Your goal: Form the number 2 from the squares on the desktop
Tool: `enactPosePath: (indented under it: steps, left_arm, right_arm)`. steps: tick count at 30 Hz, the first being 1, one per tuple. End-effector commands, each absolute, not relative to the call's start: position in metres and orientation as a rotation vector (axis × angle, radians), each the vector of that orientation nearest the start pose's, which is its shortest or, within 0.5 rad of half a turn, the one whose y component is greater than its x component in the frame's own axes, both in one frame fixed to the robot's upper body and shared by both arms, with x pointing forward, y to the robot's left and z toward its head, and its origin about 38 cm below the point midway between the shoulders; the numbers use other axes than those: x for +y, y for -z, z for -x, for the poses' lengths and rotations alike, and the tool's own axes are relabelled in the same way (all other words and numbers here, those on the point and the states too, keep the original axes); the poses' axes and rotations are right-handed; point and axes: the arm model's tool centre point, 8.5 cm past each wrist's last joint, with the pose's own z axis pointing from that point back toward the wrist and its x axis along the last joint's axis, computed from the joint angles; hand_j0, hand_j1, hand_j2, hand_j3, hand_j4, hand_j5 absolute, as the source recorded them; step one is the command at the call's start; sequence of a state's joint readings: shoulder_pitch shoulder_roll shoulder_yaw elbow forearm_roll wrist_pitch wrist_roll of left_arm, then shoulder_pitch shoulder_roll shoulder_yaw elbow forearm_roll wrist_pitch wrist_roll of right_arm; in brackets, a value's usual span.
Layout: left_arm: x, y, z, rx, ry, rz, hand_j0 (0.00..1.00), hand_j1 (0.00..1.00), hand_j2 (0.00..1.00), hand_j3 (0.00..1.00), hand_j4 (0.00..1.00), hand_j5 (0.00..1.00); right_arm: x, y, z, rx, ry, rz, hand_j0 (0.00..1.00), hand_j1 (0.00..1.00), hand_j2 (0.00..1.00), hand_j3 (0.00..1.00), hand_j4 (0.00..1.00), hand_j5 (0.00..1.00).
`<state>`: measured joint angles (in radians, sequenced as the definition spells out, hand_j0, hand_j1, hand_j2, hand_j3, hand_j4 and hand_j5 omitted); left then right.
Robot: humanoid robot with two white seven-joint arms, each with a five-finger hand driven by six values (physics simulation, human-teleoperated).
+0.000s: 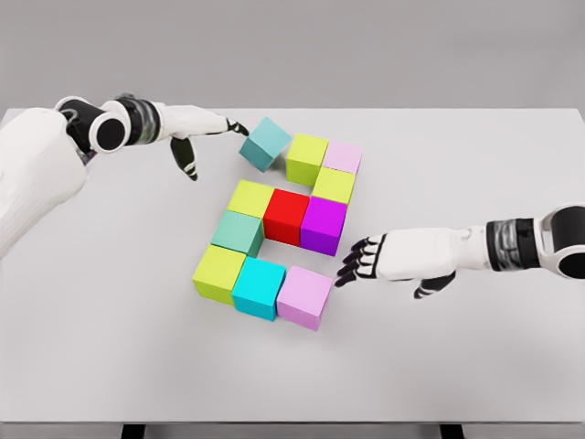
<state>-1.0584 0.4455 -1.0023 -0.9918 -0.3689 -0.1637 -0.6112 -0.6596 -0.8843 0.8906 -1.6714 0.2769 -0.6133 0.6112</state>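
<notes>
Eleven coloured cubes lie in the middle of the white table point(110, 347). A teal cube point(267, 144) sits skewed at the top left of the group, next to a lime cube point(307, 157) and a pink cube point(342, 156). Below them come a lime cube point(334, 186), a yellow cube point(251, 198), a red cube point(286, 216), a magenta cube point(323, 224) and a green-teal cube point(239, 232). The bottom row is a lime cube point(219, 273), a cyan cube point(258, 287) and a lilac cube point(304, 296). My left hand point(219, 139) is open, its fingertips at the teal cube's left corner. My right hand point(358, 261) is open, just right of the magenta and lilac cubes.
The table's far edge runs behind the cubes and its front edge lies near the bottom of the view. Bare tabletop surrounds the group on the left, right and front.
</notes>
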Motion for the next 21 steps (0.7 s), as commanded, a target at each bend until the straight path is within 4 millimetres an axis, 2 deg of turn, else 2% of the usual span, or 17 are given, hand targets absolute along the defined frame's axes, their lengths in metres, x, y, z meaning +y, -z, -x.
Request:
enactPosePath:
  steps: [1, 3, 7, 9, 15, 17, 21]
  left_arm:
    - [0.213, -0.201, -0.552, -1.033, 1.879, -0.435, 1.0, 1.0, 1.0, 1.0, 1.0, 1.0]
    - [0.216, -0.199, -0.552, -1.027, 1.873, -0.435, 1.0, 1.0, 1.0, 1.0, 1.0, 1.0]
    - [0.216, -0.2, -0.552, -1.029, 1.873, -0.435, 1.0, 1.0, 1.0, 1.0, 1.0, 1.0]
    - [0.216, -0.2, -0.552, -1.03, 1.872, -0.434, 1.0, 1.0, 1.0, 1.0, 1.0, 1.0]
    - [0.214, -0.199, -0.551, -1.035, 1.877, -0.428, 1.0, 1.0, 1.0, 1.0, 1.0, 1.0]
    - [0.217, -0.199, -0.552, -1.029, 1.87, -0.43, 1.0, 1.0, 1.0, 1.0, 1.0, 1.0]
    - [0.213, -0.199, -0.55, -1.041, 1.882, -0.422, 1.0, 1.0, 1.0, 1.0, 1.0, 1.0]
  right_arm:
    - [-0.25, -0.179, -0.376, 1.777, 3.125, -0.036, 1.0, 1.0, 1.0, 1.0, 1.0, 1.0]
    - [-0.27, -0.187, -0.393, 1.868, 3.151, -0.116, 1.0, 1.0, 1.0, 1.0, 1.0, 1.0]
    - [-0.328, -0.204, -0.423, 2.303, 3.147, -0.134, 1.0, 1.0, 1.0, 1.0, 1.0, 1.0]
    - [-0.346, -0.205, -0.43, 2.477, 3.118, -0.112, 1.0, 1.0, 1.0, 1.0, 1.0, 1.0]
    - [-0.351, -0.205, -0.432, 2.509, 3.112, -0.117, 1.0, 1.0, 1.0, 1.0, 1.0, 1.0]
    - [-0.359, -0.209, -0.435, 2.544, 3.103, -0.164, 1.0, 1.0, 1.0, 1.0, 1.0, 1.0]
    - [-0.36, -0.209, -0.435, 2.545, 3.104, -0.165, 1.0, 1.0, 1.0, 1.0, 1.0, 1.0]
